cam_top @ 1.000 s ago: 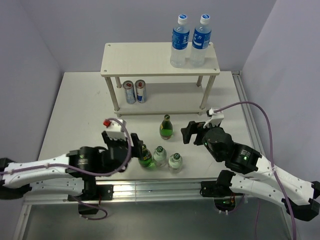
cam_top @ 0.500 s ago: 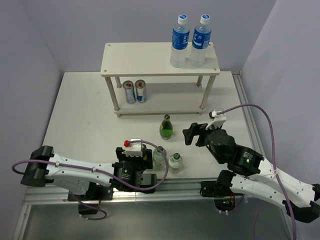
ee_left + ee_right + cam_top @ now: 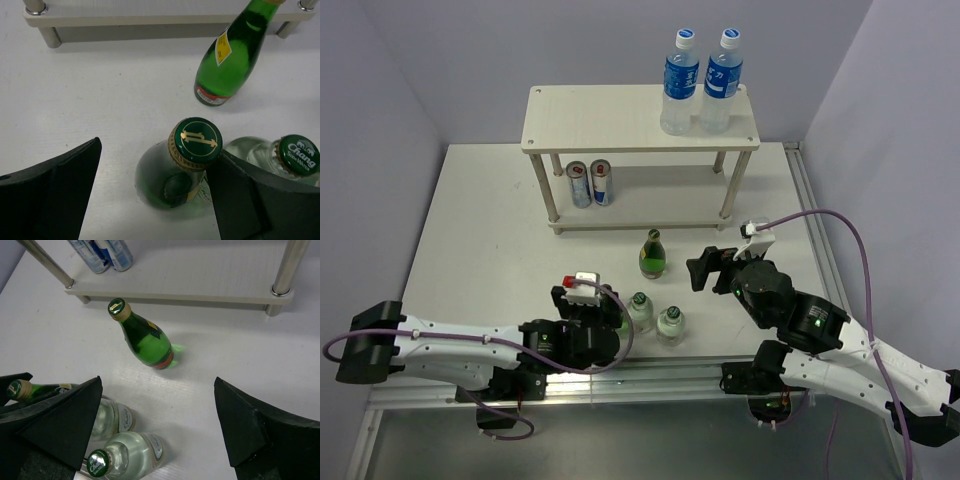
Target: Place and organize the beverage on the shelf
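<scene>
Beverages are only partly sorted. Two water bottles (image 3: pixel 680 85) stand side by side on the right of the shelf (image 3: pixel 620 118) top, and two cans (image 3: pixel 590 184) sit together at the left of its lower board, so like is kept with like. Four glass bottles wait upright on the table (image 3: pixel 480 230) in front of the shelf.

The left claw (image 3: pixel 156 152) is spread wide around the capped green bottle (image 3: pixel 195 142) at the left end of the near row. Its right finger (image 3: pixel 250 200) is wedged into the narrow gap between that bottle and the clear Chang bottle (image 3: pixel 298 154) just beside it, apparently at or against the green neck. Its left finger (image 3: pixel 50 195) is well apart from the glass. The claw is released and grips nothing yet. It seems to come in low from the side so as to catch the bottle without knocking its neighbour.

The right claw (image 3: pixel 158 387) is also released and empty. It faces the second green bottle (image 3: pixel 652 256), which stands alone nearer the shelf and looks the easier pick. The other clear bottle (image 3: pixel 670 324) stands to the right of the Chang bottle.

Room is left on the lower board right of the cans and on the top left, likely for grouping the green and the clear bottles.
</scene>
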